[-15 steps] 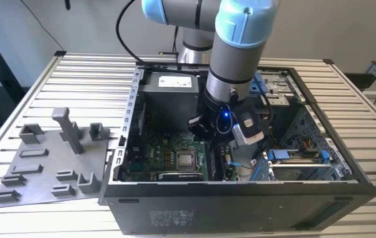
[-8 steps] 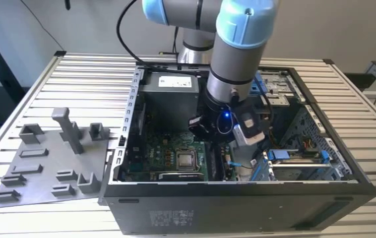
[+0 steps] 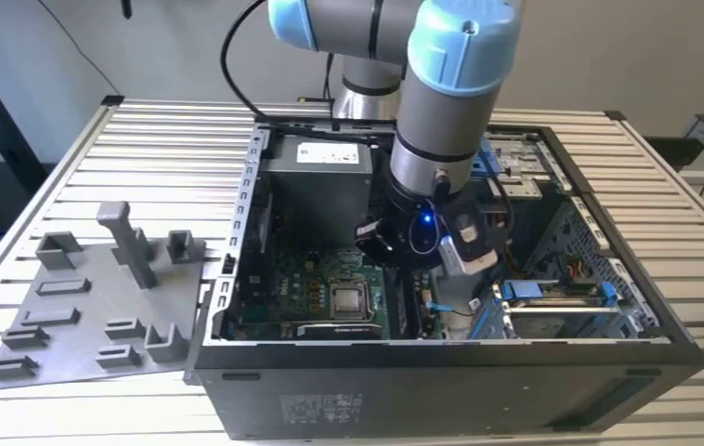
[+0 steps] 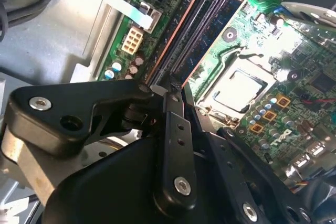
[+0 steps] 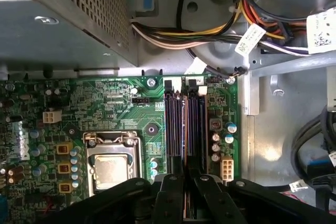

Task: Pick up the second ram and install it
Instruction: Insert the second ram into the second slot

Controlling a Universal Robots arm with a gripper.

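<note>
Two black fingers of the claw [image 5: 186, 182] are drawn narrow, almost together, with a thin memory stick gripped between them. Their tips sit at the end of the memory slots on the green motherboard [image 5: 105, 98]. Two dark sticks stand in those slots just ahead of the claw. The second ram [image 5: 195, 124] is probably the one between the fingers. Beside the claw lies the silver processor chip [image 5: 111, 170]. Around it rises the open computer case [image 3: 451, 372], and well apart on the worktop [image 3: 141, 149] stand grey fixture blocks [image 3: 104, 307].
</note>
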